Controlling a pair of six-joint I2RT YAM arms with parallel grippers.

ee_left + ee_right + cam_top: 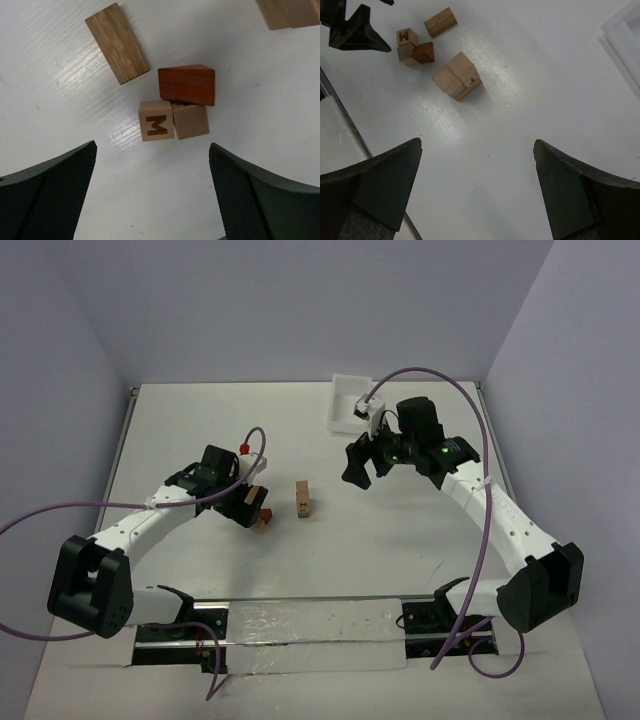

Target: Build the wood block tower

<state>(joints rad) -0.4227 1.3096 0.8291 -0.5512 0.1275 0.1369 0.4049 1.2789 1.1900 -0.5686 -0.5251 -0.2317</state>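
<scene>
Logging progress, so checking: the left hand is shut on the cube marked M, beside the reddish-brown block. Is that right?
Not quite. The left hand is open and holds nothing; the cube marked M lies on the table beside the reddish-brown block. The left wrist view shows it.

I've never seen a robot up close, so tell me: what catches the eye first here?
The left gripper hangs open over a huddle of small wooden blocks, among them a cube marked M and a reddish-brown block. Just right of it sits a clump of tan blocks; the right gripper, open too, hovers near a white tray at the far edge.
</scene>
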